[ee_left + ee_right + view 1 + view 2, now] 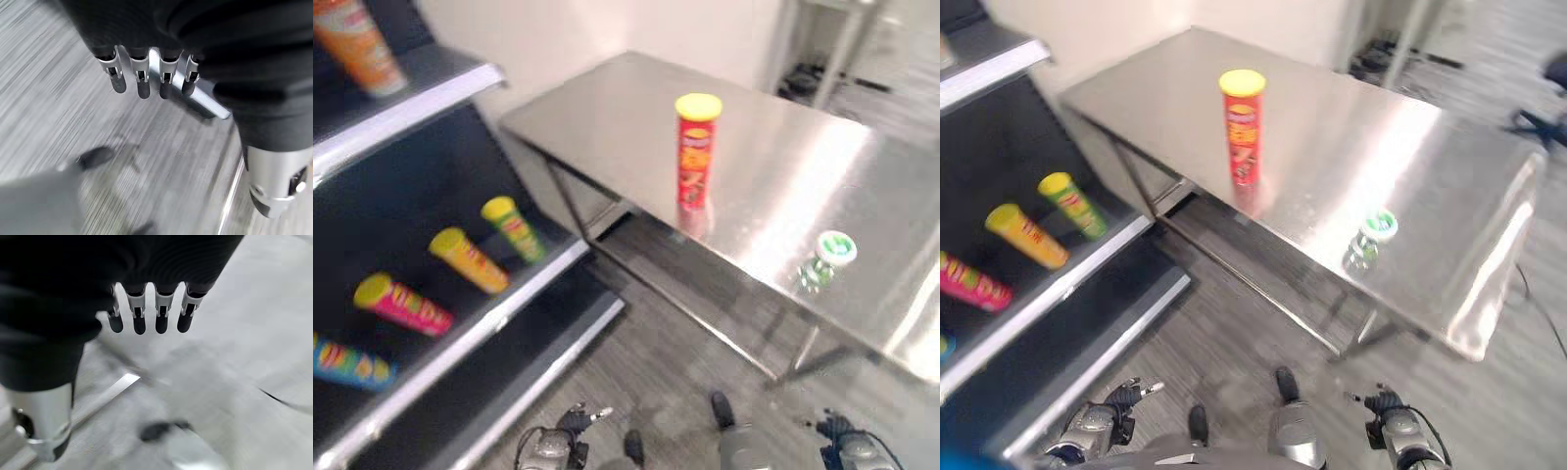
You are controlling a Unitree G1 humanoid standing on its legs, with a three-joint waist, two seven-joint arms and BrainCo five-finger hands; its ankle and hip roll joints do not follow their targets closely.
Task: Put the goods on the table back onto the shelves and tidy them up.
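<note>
A tall red chip can [696, 157] with a yellow lid stands upright near the middle of the steel table [607, 108]. A small clear bottle [824, 259] with a green cap stands closer to the table's front edge, to the can's right. My left hand [548, 446] and right hand [852, 446] hang low over the floor, well short of the table. In the left wrist view the left hand's fingers [142, 83] are straight and hold nothing. The right hand's fingers [146, 313] are also straight and hold nothing.
A dark shelf unit [509, 304] stands at the left. On its middle shelf lie a green can [514, 228], a yellow can [470, 259], a pink can [403, 304] and a blue can [347, 360]. An orange can [360, 44] sits on the upper shelf. Grey wood floor lies between shelf and table.
</note>
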